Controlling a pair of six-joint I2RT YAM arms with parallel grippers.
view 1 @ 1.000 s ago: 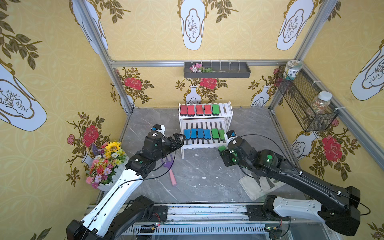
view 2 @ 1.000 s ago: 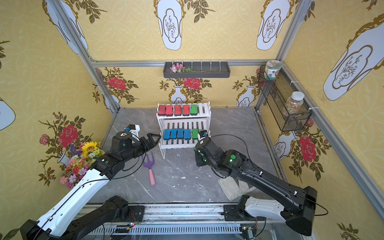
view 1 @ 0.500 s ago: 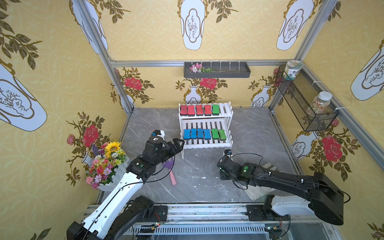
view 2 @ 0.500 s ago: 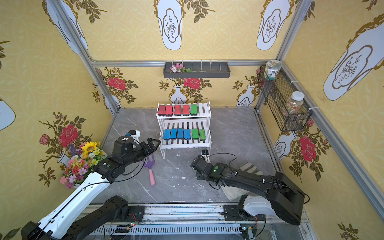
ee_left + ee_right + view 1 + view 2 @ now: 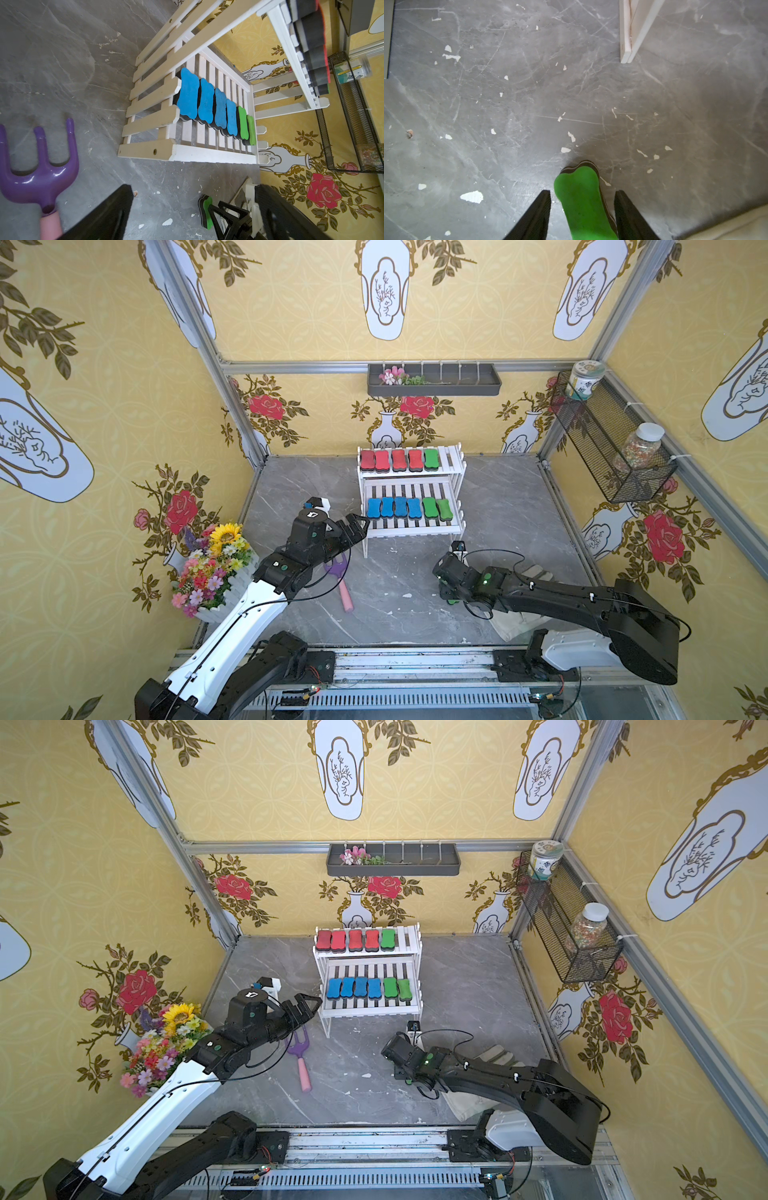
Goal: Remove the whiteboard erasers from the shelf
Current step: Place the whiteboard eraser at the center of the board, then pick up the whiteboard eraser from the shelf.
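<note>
**Whiteboard erasers [image 5: 392, 507]: one on the table [image 5: 395, 626], eleven on the shelf [image 5: 411, 531]**

Nearest the camera, the right tool [image 5: 583, 192] sits low over the grey table with a green eraser [image 5: 583, 207] lying flat between its fingers. The right wrist view shows a gap on both sides, so this tool is open and not touching it. In a top view only a sliver of that eraser pokes out under the arm, lower middle-right of the frame, in front of the shelf and apart from its legs.

Left of centre, the left tool [image 5: 354, 534] is spread wide open with nothing in it, hanging just off the left end of the shelf's lower tier. Below it a purple garden fork [image 5: 345, 597] with a pink handle lies on the table.

Further back, on the lower tier, are four blue erasers [image 5: 386, 507] in a row, then two green ones [image 5: 436, 508] to their right, all side by side. On the upper tier there are four red erasers [image 5: 390, 459], plus a single green [image 5: 431, 458] at the right end of the row.

At the very back, in the upper middle of the frame, a dark grey wall tray [image 5: 457, 386] has some flowers at its left end.
</note>
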